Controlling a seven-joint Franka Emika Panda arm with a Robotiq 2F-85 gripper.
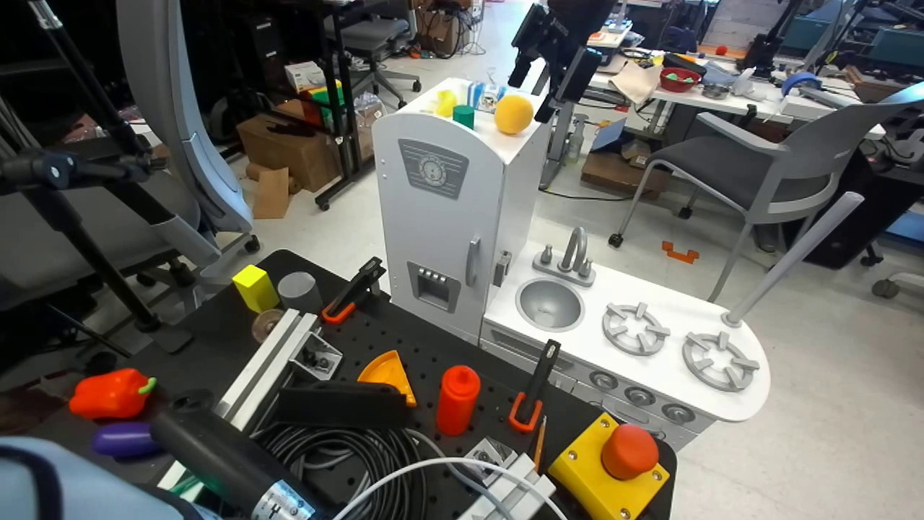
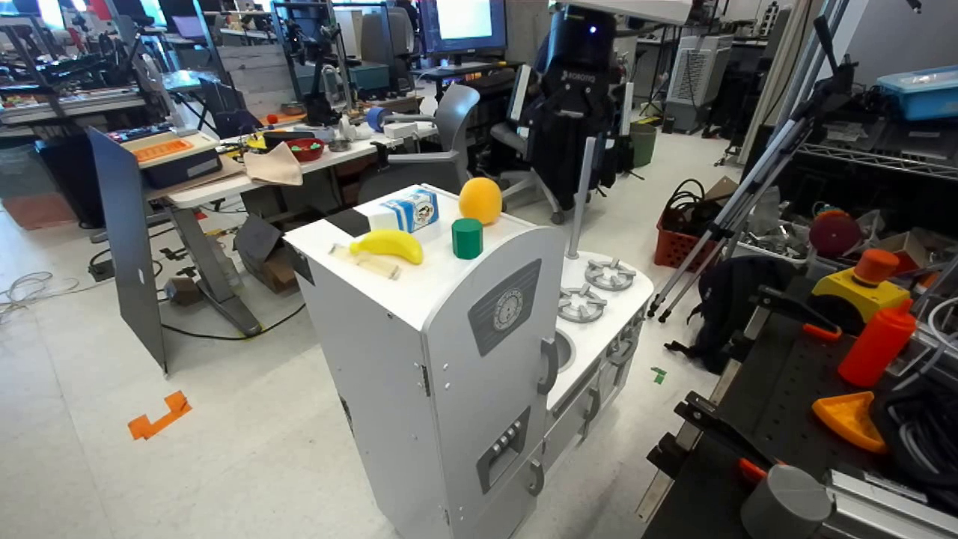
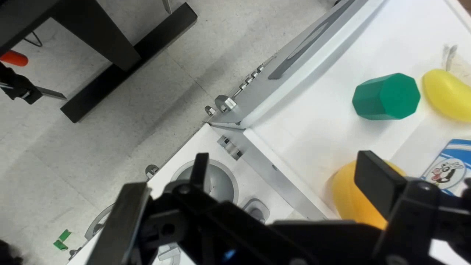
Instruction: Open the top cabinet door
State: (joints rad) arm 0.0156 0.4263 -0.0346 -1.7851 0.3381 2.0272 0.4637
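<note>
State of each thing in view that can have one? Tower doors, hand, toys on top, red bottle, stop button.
Top cabinet door: closed
Lower tower door: closed
Hand: open, holding nothing
Milk carton: lying on its side
Green block: upright
Banana: lying down
Orange: at rest, ungripped
Red bottle: upright
Stop button: pressed or not, can't tell

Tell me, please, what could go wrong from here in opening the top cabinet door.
The open gripper looks close to the round orange item on the tower, and might knock it off. Pulling the handle of the top cabinet door could jolt the tower and topple the standing green block. Reaching down to that handle, the gripper might catch the faucet.
</note>
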